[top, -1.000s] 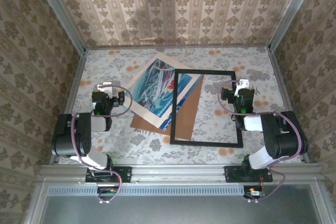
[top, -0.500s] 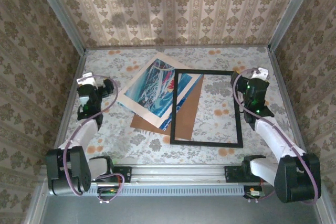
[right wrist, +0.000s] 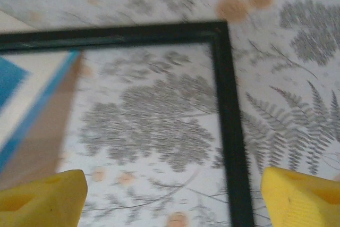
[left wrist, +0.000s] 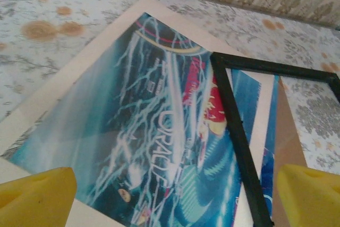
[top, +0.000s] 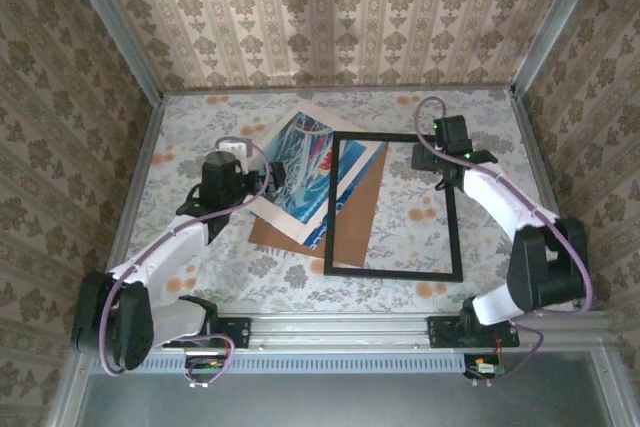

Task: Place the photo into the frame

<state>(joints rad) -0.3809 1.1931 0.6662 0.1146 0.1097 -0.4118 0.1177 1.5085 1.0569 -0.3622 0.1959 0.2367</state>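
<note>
Our left gripper hovers with fingers spread wide and empty over the photo. The print lies tilted and face-up on the brown backing board, its right corner tucked under the black frame. Our right gripper hangs over the frame's far right corner with its jaws apart, gripping nothing.

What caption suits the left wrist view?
Black frame overlapping the right of the blue photo, between open yellow jaws.
</note>
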